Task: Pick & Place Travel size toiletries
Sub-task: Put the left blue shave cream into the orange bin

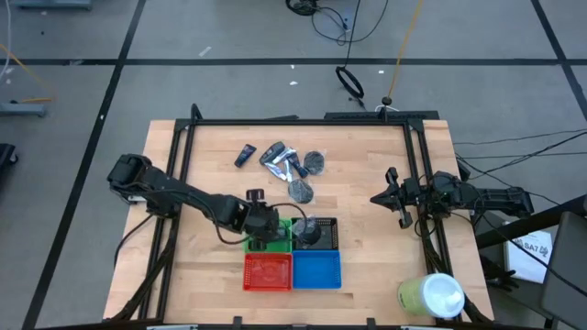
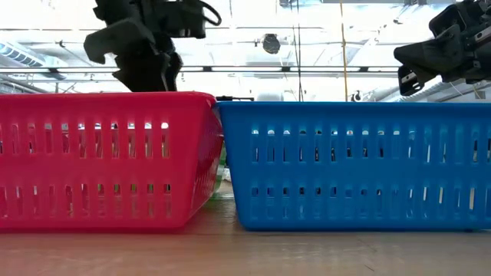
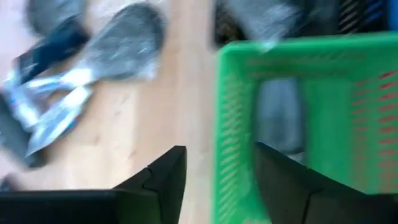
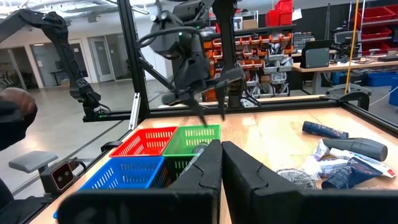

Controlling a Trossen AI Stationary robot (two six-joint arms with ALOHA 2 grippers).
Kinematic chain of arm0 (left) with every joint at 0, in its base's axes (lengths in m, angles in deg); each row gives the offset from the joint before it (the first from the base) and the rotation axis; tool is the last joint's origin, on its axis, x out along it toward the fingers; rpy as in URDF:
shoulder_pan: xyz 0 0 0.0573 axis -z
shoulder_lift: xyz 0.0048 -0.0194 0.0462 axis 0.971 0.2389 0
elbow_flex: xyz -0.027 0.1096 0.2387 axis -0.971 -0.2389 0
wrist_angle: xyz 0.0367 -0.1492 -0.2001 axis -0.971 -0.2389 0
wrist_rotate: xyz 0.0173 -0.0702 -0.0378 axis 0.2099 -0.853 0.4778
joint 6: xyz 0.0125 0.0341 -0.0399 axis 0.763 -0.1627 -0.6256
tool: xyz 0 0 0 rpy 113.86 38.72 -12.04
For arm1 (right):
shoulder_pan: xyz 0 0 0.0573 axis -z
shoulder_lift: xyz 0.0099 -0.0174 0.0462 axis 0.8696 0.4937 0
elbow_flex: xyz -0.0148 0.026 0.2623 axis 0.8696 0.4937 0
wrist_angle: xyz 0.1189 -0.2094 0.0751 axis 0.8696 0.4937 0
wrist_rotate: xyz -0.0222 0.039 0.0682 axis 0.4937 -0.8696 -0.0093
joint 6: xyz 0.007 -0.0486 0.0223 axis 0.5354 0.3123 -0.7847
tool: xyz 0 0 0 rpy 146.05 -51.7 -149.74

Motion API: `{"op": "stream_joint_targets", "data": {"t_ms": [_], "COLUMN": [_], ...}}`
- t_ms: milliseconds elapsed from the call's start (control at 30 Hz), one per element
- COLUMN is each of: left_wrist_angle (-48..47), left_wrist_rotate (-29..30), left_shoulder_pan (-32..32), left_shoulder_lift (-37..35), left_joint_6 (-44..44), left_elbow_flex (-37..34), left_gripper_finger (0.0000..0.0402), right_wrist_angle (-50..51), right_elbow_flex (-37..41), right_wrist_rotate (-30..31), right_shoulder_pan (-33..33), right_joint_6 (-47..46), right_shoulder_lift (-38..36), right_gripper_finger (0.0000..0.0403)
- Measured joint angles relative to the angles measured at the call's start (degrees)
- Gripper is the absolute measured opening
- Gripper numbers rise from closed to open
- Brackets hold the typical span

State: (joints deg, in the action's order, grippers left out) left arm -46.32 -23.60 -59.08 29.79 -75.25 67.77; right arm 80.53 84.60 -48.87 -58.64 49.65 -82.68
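Your left gripper (image 1: 267, 229) sat over the square green plastic tray (image 1: 281, 228), fingers (image 3: 165, 177) spread w/ nothing between them. A dark grey oval toiletry (image 3: 279, 118) lay inside that tray, so it looked like a drop just made, though that's only my read.

Next to it, the square black mesh tray (image 1: 327, 227) held a dark round item; couldn't tell which kind. In front of those, the square red slotted tray (image 1: 268, 271) & square blue slotted tray (image 1: 316, 269) were side by side, nothing visible in them from above. Four colours prob. meant sorting by type.

Farther back on the wooden bench (image 1: 367, 183), the rest of the travel toiletries were bunched together: a dark blue tube (image 1: 244, 155) a bit apart, white-and-blue tubes (image 1: 278, 158) overlapping, a dark mesh puff (image 1: 314, 162), another dark puff (image 1: 301, 191) nearer the trays. Most of the job seemed left.

Your right gripper (image 1: 396, 197) waited at the bench's right edge, fingers pressed together, holding nothing. A big pale green cylinder w/ white top (image 1: 431, 295) stood at the near right corner, well apart.
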Motion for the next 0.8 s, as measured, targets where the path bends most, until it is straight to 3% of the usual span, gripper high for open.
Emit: {"op": "stream_joint_targets", "data": {"t_ms": [233, 533, 700, 800], "left_wrist_angle": [-0.1, 13.5, 14.0, 14.1], "left_wrist_rotate": [1.6, 2.7, 9.5, 9.7], "left_shoulder_pan": [-4.3, -15.0, -22.5, -26.5], "left_shoulder_lift": [-9.9, -28.3, -32.8, -33.1], "left_joint_6": [-0.3, 1.6, -5.3, -7.4], "left_elbow_flex": [-5.9, -22.6, -28.2, -30.2], "left_gripper_finger": [0.0124, 0.0062, 0.0029, 0.0008], "right_wrist_angle": [0.0, 0.0, 0.0, 0.0], "right_elbow_flex": [0.0, 0.0, 0.0, 0.0], "right_wrist_rotate": [0.0, 0.0, 0.0, 0.0], "right_shoulder_pan": [0.0, 0.0, 0.0, 0.0], "right_joint_6": [0.0, 0.0, 0.0, 0.0], "right_shoulder_lift": [0.0, 0.0, 0.0, 0.0], "right_gripper_finger": [0.0000, 0.0000, 0.0000, 0.0000]}}
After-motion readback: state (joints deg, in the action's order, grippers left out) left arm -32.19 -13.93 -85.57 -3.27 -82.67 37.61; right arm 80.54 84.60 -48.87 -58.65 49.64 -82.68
